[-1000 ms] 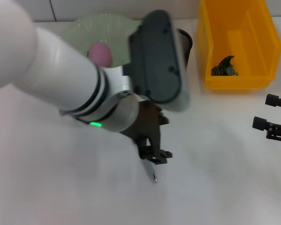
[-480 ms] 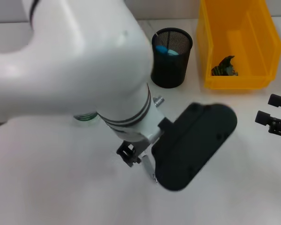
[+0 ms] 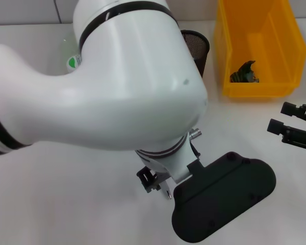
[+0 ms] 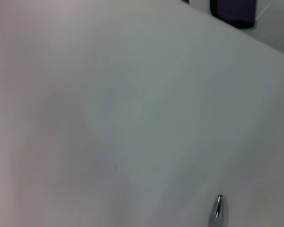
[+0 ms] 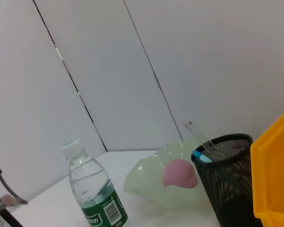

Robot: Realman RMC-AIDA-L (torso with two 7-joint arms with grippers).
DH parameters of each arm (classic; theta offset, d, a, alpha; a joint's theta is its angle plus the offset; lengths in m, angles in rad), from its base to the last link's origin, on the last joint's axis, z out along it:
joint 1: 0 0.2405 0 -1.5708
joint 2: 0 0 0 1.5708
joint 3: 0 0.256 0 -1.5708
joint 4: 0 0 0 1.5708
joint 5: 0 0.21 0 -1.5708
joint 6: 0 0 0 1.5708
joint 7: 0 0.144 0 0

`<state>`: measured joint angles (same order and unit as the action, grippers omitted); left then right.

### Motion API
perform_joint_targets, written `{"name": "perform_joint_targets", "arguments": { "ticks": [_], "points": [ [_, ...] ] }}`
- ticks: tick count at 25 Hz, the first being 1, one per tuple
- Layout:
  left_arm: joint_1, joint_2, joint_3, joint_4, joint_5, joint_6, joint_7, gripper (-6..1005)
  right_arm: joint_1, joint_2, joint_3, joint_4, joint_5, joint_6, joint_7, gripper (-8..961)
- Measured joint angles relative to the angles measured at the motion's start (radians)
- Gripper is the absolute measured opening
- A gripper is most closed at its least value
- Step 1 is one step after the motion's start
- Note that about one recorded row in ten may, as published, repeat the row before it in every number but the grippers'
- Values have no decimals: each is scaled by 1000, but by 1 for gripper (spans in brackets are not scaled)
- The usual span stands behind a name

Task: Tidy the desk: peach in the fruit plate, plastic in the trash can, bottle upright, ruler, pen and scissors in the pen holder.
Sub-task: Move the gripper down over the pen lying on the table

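Observation:
My left gripper (image 3: 152,180) hangs low over the white desk (image 3: 66,204), open over the pen (image 3: 168,192). Only the pen's metal tip (image 4: 217,208) pokes out below the fingers. The big left arm hides most of the scene in the head view, where just an edge of the black mesh pen holder (image 3: 199,47) shows. From the right wrist view, the bottle (image 5: 96,194) stands upright and the peach (image 5: 179,172) lies in the fruit plate (image 5: 146,182). The pen holder (image 5: 225,182) contains the scissors (image 5: 200,155) and the ruler (image 5: 197,132). The plastic (image 3: 244,72) lies in the trash can (image 3: 275,30). My right gripper (image 3: 281,118) is open at the right edge.
The black wrist housing (image 3: 224,196) of the left arm sticks out low over the desk's front. A white wall with dark seams (image 5: 66,66) stands behind the desk. Bare tabletop lies between the trash can and the right gripper.
The left arm has rolled over, swinging its black housing down to the front right and covering the plate and most of the pen holder. The pen tip stays in place. The right gripper shifted slightly left.

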<state>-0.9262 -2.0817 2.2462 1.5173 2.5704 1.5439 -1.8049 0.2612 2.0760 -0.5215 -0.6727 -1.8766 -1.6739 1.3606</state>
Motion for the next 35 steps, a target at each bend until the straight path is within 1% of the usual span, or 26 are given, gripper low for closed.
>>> {"name": "perform_joint_targets", "arguments": {
  "ticks": [3,4,6,9,18,24,35],
  "points": [
    [-19,0,19,-47,-6,-28,22,707,5,0,0,2,-1,0,0,840],
    [-19,0,19,-47,-6,-28,22,706,9,0,-1,2,-1,0,0,840],
    [-35,0,51,-92,-6,-55,39,706,12,0,-2,4,-1,1,0,840],
    [-47,0,74,-119,-7,-72,45,705,27,-1,-4,18,-1,13,0,840],
    [-51,0,88,-163,-52,-76,68,694,47,-1,-11,40,-4,45,0,840],
    [-52,0,98,-187,-56,-94,75,625,68,-1,-12,49,-10,51,0,840],
    [-53,0,90,-199,-55,-112,77,515,76,-1,-12,50,-16,52,0,839]
  ]
}}
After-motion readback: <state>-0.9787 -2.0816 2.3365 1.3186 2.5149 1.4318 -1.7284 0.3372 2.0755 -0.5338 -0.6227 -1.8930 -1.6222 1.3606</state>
